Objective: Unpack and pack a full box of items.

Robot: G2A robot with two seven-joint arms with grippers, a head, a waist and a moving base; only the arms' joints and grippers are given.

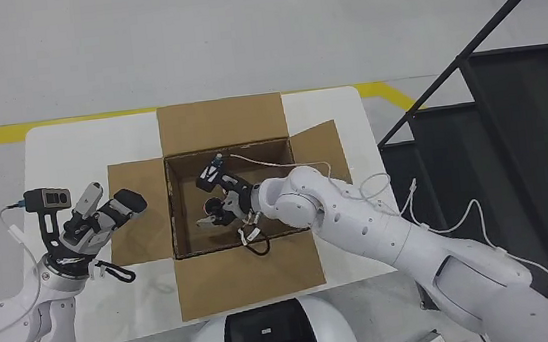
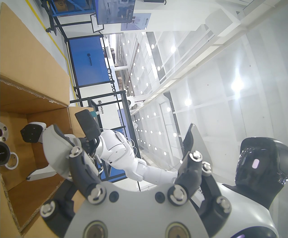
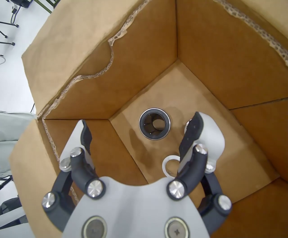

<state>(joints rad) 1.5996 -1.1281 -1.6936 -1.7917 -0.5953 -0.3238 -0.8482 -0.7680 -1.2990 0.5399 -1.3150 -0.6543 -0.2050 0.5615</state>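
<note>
Seen from the top view, the cardboard box sits open on the white desk with all four flaps laid out. My right arm is bent down into it, the right jaws low inside and nearer the wall on my left. My left jaws hang outside, over the flap and desk edge on that side. In the left wrist view my left jaws are spread wide and grasp nothing, turned sideways toward the room, with the box's inside off to one side. In the right wrist view my right jaws are released too, empty, poised above the box floor. There a dark metal-rimmed sleeve stands on end, between and beyond the pads. A white ring lies flat just beside one pad, partly hidden by it. I judge the sleeve the next item to lift out. It looks smooth and round, so an off-centre clench could squirt it aside or tip it over. The pad next to the white ring could drag that along, and my wrist, deep between the cardboard walls, could catch a torn edge on the way up.
</note>
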